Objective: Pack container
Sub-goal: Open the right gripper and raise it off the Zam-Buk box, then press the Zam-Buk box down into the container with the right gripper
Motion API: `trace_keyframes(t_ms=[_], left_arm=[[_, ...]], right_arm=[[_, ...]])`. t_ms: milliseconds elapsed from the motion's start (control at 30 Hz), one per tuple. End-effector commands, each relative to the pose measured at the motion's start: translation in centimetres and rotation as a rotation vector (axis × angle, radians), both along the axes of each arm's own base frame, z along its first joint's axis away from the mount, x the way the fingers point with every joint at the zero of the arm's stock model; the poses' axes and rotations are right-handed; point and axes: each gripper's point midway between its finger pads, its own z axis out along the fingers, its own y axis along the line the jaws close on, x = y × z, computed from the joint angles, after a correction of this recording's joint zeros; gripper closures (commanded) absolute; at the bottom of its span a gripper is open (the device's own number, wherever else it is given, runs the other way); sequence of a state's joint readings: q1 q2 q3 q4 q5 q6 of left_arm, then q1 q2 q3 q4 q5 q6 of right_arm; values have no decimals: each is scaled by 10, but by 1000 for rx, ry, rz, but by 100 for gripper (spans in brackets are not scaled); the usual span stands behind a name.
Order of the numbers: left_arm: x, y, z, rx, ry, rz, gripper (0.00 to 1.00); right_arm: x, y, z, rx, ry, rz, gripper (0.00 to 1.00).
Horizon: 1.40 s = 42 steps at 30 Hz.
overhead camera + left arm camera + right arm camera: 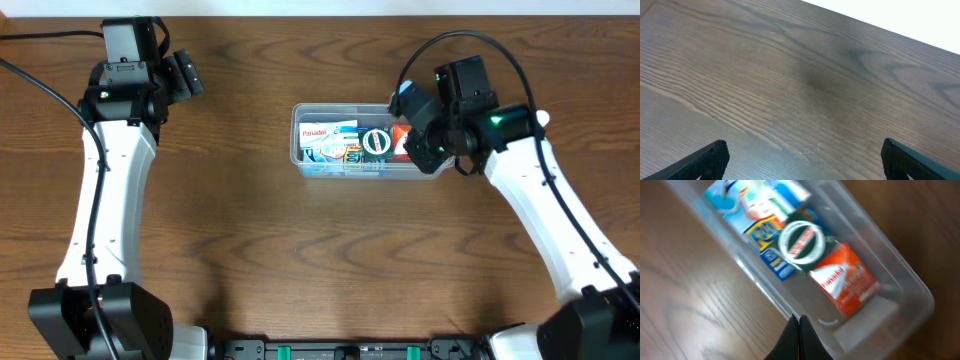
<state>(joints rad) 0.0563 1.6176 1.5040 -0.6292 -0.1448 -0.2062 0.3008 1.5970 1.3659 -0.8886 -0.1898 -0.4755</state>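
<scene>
The clear plastic container point(299, 148) sits at the table's upper middle. Inside lie a white Panadol box point(316, 132), blue boxes point(342, 152), a square green-and-white box point(376, 143) and a red-orange box point(400, 136). In the right wrist view the container point(912, 287) shows the green-and-white box and the red box point(845, 282). My right gripper point(799, 322) is shut with nothing between its fingers, its tips over the container's near rim at the right end point(428, 150). My left gripper point(802, 157) is open and empty over bare table, far left point(185, 72).
The dark wood table point(300, 260) extends around the container. A white wall edge runs along the table's far side point(920, 20). Black cables trail behind both arms.
</scene>
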Motion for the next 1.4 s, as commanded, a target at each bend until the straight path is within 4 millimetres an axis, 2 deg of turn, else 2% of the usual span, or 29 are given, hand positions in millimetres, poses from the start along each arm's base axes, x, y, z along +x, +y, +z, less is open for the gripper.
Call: trace_keyframes(t_ms=[0, 233, 600, 1000, 1367], left_arm=[[0, 2, 13, 2, -30, 6, 2], [0, 2, 13, 2, -30, 6, 2], [0, 2, 13, 2, -30, 6, 2], [0, 2, 13, 2, -30, 6, 2], [0, 2, 13, 2, -30, 6, 2]], right_arm=[[-5, 17, -15, 1, -11, 281, 99], [-3, 18, -48, -43, 40, 375, 99], [8, 21, -83, -56, 74, 405, 99], [12, 20, -89, -62, 67, 424, 99], [15, 29, -91, -6, 56, 444, 99]])
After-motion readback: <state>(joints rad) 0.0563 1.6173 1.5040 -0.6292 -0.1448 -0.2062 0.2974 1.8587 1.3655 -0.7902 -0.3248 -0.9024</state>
